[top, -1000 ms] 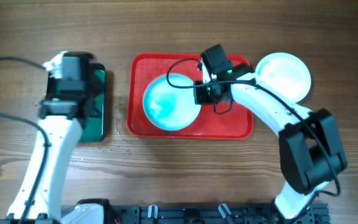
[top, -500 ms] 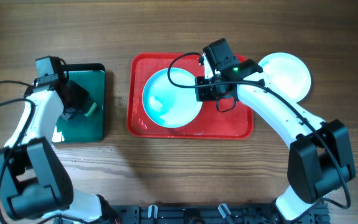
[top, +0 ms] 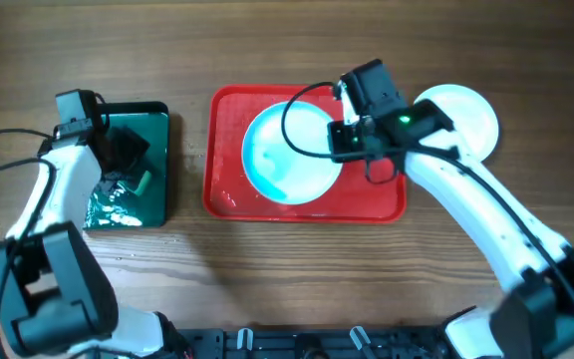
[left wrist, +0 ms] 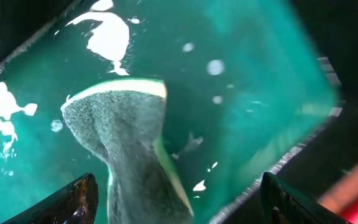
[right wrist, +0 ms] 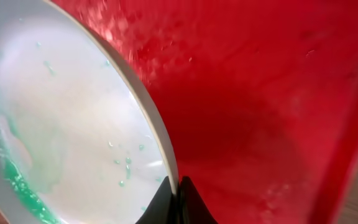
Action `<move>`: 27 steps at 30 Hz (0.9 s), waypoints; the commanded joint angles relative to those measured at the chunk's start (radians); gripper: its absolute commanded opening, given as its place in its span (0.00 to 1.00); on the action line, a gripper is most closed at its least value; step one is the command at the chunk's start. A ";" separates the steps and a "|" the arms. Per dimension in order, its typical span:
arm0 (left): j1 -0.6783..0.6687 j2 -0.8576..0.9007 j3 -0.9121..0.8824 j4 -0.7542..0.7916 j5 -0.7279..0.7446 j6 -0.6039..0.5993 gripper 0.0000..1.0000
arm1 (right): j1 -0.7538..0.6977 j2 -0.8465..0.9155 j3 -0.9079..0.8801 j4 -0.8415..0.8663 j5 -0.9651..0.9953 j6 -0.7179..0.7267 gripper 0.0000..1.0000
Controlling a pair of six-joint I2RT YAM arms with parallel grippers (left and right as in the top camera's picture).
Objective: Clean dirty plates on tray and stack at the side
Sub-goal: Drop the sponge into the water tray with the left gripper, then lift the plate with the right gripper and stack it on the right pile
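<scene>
A pale aqua plate [top: 287, 152] with teal smears is over the red tray [top: 229, 194]. My right gripper [top: 347, 140] is shut on its right rim. In the right wrist view the gripper [right wrist: 178, 200] pinches the rim of the plate [right wrist: 73, 118], with the red tray [right wrist: 260, 93] behind it. A second pale plate [top: 466, 115] lies on the table right of the tray, partly under the right arm. My left gripper [top: 126, 165] hangs open over the green-grey sponge [top: 140, 181]. In the left wrist view the sponge [left wrist: 126, 143] lies between the spread fingers [left wrist: 73, 202], untouched.
The sponge rests on a smaller dark green tray [top: 157, 130] left of the red one, wet with bright reflections [left wrist: 107, 37]. Bare wooden table [top: 297, 269] surrounds both trays. The right arm's cable loops over the plate [top: 302, 110].
My left gripper has opened and let go of the sponge, which now lies on the green tray. My right gripper has carried the plate a little to the right.
</scene>
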 commanded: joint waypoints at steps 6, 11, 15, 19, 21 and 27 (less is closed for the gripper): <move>0.008 -0.126 -0.003 0.002 0.083 0.001 1.00 | -0.002 -0.200 0.021 -0.001 0.398 -0.140 0.04; 0.008 -0.125 -0.003 0.002 0.083 0.001 1.00 | 0.003 -0.201 0.021 0.010 0.589 -0.233 0.04; 0.008 -0.125 -0.003 0.002 0.083 0.001 1.00 | 0.066 -0.201 0.021 0.010 0.654 -0.245 0.04; 0.008 -0.125 -0.003 0.002 0.083 0.001 1.00 | 0.177 -0.201 0.021 0.024 0.820 -0.248 0.04; 0.008 -0.125 -0.003 0.002 0.083 0.001 1.00 | 0.239 -0.201 0.021 0.050 0.946 -0.297 0.04; 0.008 -0.125 -0.003 0.002 0.083 0.001 1.00 | 0.397 -0.169 0.021 0.315 1.239 -0.606 0.04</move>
